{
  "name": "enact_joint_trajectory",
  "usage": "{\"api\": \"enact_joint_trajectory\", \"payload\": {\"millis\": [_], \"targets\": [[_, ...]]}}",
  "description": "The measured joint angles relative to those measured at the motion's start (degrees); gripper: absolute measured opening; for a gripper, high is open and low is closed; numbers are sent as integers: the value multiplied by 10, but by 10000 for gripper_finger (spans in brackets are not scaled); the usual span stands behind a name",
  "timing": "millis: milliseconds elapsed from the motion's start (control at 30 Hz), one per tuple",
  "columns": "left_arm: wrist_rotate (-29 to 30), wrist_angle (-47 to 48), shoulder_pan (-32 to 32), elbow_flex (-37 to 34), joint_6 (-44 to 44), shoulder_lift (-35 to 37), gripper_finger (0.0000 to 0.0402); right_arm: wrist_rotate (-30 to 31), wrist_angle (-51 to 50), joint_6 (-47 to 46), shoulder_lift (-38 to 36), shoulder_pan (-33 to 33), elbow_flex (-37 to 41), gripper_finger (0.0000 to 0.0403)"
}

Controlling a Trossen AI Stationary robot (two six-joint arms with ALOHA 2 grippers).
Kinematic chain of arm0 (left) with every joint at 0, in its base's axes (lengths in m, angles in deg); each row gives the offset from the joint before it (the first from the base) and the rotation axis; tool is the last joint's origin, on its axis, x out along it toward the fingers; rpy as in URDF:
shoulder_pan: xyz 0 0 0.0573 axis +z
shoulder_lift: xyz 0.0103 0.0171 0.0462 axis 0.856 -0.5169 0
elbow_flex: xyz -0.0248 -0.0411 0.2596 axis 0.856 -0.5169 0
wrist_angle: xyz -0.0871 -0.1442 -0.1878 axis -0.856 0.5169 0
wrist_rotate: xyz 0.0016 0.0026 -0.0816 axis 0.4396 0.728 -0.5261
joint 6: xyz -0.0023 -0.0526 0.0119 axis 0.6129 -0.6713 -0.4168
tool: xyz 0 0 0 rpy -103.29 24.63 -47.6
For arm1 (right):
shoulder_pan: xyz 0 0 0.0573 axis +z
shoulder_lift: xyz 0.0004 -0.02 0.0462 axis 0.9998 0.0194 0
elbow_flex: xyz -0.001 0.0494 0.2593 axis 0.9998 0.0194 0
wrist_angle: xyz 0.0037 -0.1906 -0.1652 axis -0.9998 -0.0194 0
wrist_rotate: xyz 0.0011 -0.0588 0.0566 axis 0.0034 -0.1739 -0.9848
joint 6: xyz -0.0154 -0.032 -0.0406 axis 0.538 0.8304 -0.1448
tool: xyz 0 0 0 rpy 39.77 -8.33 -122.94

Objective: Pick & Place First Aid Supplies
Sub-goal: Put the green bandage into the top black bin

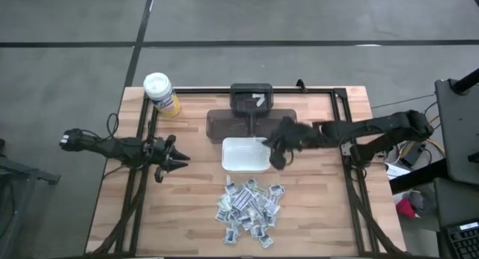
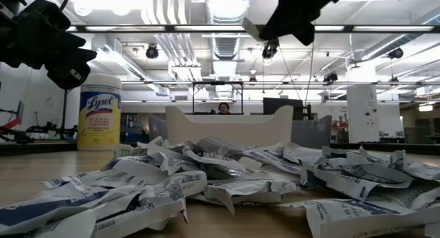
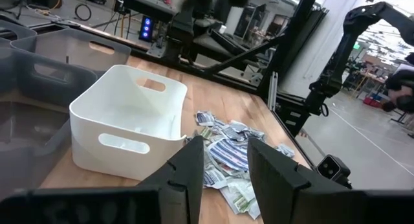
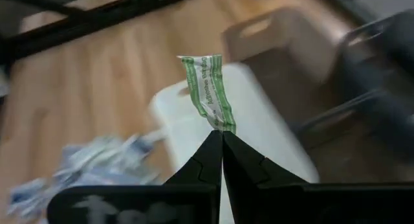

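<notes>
High view: the right pincer [image 1: 278, 156] hangs at the white dish [image 1: 245, 155] edge; the packet pile [image 1: 249, 209] lies near it on the table [image 1: 194, 206].

Right wrist view: it pinches a green-printed packet [image 4: 209, 89]; better to centre it over the dish, then release.

Left wrist view: the left pincer [image 3: 223, 160] waits half-open.

We see even, bright light from ceiling strip lamps [image 2: 227, 1] — soft shadows on the table [image 1: 314, 214] — while everything beyond the right gripper [image 4: 222, 138] smears into motion blur.

The white dish [image 1: 245, 156] is the landmark: the packets [image 1: 250, 211] lie before it, the wipes canister [image 1: 161, 93] behind-left, the grey bin [image 1: 252, 118] directly behind.
</notes>
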Motion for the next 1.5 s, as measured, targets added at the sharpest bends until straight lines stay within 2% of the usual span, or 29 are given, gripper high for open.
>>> {"api": "enact_joint_trajectory", "payload": {"millis": [133, 300, 467, 633, 867, 1033, 1167, 1300, 1500], "targets": [[1, 0, 0, 0, 0, 0, 115, 0, 8, 75, -6, -66, -8, 8], [1, 0, 0, 0, 0, 0, 115, 0, 8, 207, 20, -144, -40, 8], [1, 0, 0, 0, 0, 0, 115, 3, 6, 354, 79, -212, -90, 8], [0, 0, 0, 0, -4, 0, 115, 14, -12, 450, 158, -273, -163, 8], [0, 0, 0, 0, -15, 0, 115, 7, -133, 493, 295, -340, -302, 8], [2, 0, 0, 0, -16, 0, 115, -48, -229, 493, 389, -374, -397, 8], [10, 0, 0, 0, -18, 0, 115, -57, -312, 493, 457, -388, -473, 8], [14, -1, 0, 0, -19, 0, 115, -98, -391, 493, 514, -395, -552, 8], [16, -1, 0, 0, -18, 0, 115, -126, -471, 493, 583, -395, -649, 8]]}}
